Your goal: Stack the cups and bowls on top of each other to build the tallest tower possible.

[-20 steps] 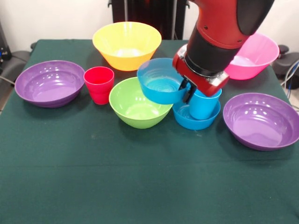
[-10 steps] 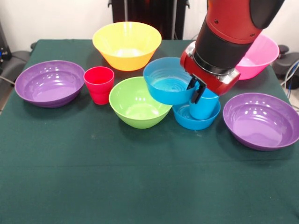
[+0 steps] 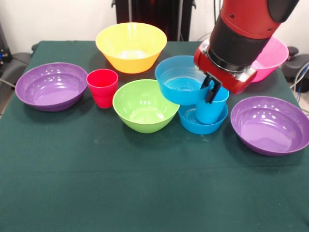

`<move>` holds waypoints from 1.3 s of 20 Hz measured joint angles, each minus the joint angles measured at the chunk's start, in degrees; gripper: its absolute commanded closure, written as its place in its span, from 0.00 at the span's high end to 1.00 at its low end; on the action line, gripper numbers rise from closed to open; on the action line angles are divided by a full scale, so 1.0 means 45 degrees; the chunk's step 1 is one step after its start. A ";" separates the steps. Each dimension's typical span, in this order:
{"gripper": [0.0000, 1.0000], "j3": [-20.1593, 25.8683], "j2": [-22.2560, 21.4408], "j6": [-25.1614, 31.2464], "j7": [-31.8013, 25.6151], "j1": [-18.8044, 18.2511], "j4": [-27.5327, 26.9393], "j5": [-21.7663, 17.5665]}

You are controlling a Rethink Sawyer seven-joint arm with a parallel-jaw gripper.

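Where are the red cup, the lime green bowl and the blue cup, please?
red cup (image 3: pixel 102 87), front view, on its outer side wall.
lime green bowl (image 3: pixel 145 105), front view, on its inner floor.
blue cup (image 3: pixel 209 110), front view, on its outer wall.

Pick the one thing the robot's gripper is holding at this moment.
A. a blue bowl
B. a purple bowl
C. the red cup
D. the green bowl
A: the gripper is closed on the rim of a blue bowl, held tilted in the air beside the blue cup, while the red cup and green bowl sit untouched on the table.
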 measured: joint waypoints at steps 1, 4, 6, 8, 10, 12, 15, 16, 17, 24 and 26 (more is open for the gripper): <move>0.00 0.0000 -0.0022 0.0000 0.0000 0.0037 0.0017 0.0029; 0.00 0.0000 -0.0073 0.0000 0.0000 0.0117 0.0048 0.0152; 0.00 -0.0002 -0.0088 0.0000 0.0000 0.0151 0.0048 0.0265; 0.00 0.0000 -0.0088 0.0000 0.0026 0.0179 0.0048 0.0365; 0.00 -0.0002 -0.0086 0.0000 0.0107 0.0209 0.0048 0.0431; 0.00 -0.0002 -0.0081 0.0000 0.0314 0.0258 0.0048 0.0512; 0.00 0.0000 -0.0076 0.0000 0.0594 0.0314 0.0055 0.0573; 0.00 -0.0002 -0.0073 0.0000 0.0654 0.0327 0.0061 0.0589; 0.00 0.0000 -0.0072 0.0000 0.0733 0.0346 0.0072 0.0612; 0.00 -0.0001 -0.0003 -0.0001 0.1425 0.0469 0.0171 0.0751; 0.00 0.0000 0.0003 0.0000 0.1518 0.0485 0.0199 0.0751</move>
